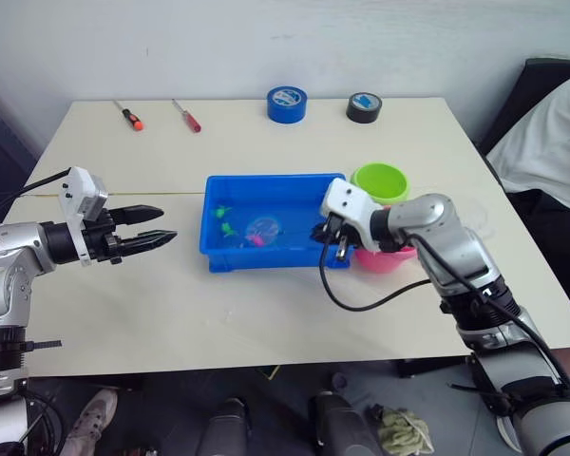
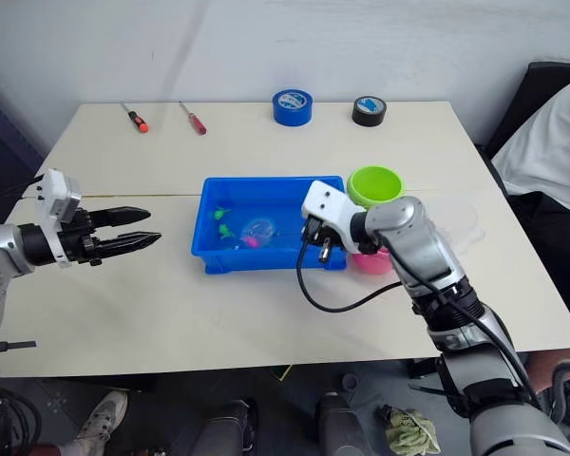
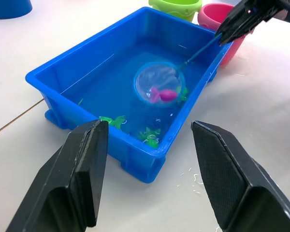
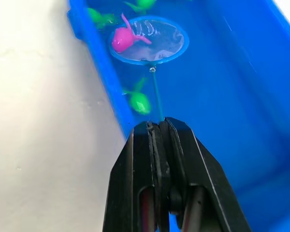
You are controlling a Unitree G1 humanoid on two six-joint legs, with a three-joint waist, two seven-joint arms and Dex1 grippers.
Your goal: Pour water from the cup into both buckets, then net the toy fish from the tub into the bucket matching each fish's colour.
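Right wrist view: tub (image 4: 241, 96) holds netted pink fish (image 4: 122, 39).

glossy blue plastic tub (image 3: 63, 89); matt black fingers (image 3: 82, 179); pale mesh net (image 4: 150, 41).

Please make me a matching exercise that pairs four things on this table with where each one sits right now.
Things
1. round blue-rimmed net with pale mesh
2. lime green plastic bucket
3. magenta-pink toy fish
4. blue tape roll

Places
A. at the table's far edge, beside the black tape roll
B. lying in the net's hoop
C. dipped in the shallow blue plastic tub, its stick held by the right gripper
D. just beyond the tub's right end, beside the pink bucket

Pairs: 1-C, 2-D, 3-B, 4-A
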